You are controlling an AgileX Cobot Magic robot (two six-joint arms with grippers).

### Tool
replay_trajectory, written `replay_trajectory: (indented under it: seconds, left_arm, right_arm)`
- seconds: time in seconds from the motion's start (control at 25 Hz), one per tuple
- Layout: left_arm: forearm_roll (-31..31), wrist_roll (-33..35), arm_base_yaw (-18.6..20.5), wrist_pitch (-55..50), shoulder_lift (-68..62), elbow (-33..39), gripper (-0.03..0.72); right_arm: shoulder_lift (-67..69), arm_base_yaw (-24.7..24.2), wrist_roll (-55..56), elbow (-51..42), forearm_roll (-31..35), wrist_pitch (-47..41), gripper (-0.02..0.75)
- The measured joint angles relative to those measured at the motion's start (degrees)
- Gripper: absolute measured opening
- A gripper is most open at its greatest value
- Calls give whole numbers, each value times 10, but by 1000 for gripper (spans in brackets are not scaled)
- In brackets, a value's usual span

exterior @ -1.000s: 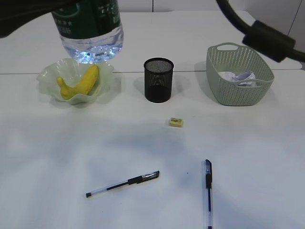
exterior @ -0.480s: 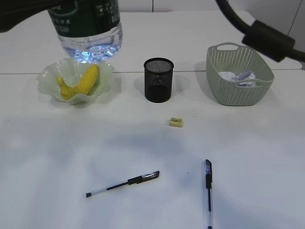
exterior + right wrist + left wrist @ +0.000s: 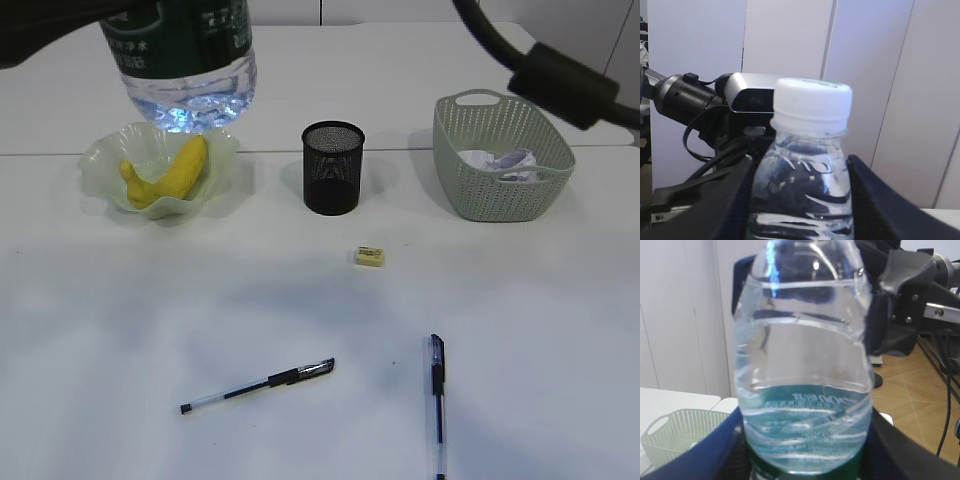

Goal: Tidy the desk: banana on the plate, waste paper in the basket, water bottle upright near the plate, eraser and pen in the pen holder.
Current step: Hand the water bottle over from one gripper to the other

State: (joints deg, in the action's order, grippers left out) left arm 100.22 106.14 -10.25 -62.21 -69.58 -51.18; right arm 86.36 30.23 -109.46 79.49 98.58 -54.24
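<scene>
The water bottle (image 3: 185, 60) hangs in the air above the plate (image 3: 100, 160), where the banana (image 3: 175, 172) lies. In the left wrist view my left gripper (image 3: 805, 450) is shut on the bottle's labelled body (image 3: 802, 365). The right wrist view shows my right gripper (image 3: 800, 200) shut on the bottle (image 3: 810, 150) just below its white cap. The waste paper (image 3: 500, 162) sits in the basket (image 3: 500, 190). On the desk lie the yellow eraser (image 3: 370, 256) and two pens (image 3: 260, 385) (image 3: 437, 400). The black pen holder (image 3: 333, 170) stands between plate and basket.
A dark arm link with a cable (image 3: 560, 80) crosses the top right above the basket. The basket (image 3: 675, 432) also shows low in the left wrist view.
The left jaws have drawn in against the bottle, and the bottle has shifted slightly to the left. Everything on the desk lies as before.
</scene>
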Motion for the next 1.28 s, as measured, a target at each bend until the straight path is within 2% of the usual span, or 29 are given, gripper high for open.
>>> replay_trajectory:
  seconds: [0.2, 0.52, 0.76, 1.04, 1.28]
  left_arm:
    - [-1, 0, 0, 2, 0, 0, 379]
    - [-1, 0, 0, 4, 0, 0, 378]
    - [-19, 0, 0, 22, 0, 3, 378]
    - [-21, 0, 0, 28, 0, 3, 378]
    - [-21, -1, 0, 44, 0, 3, 378]
  right_arm:
    - [0, 0, 0, 0, 1, 1, 454]
    - [0, 1, 4, 0, 3, 11, 479]
    - [0, 1, 27, 0, -10, 24, 542]
    - [0, 0, 40, 0, -21, 31, 557]
    - [-10, -34, 83, 0, -69, 31, 557]
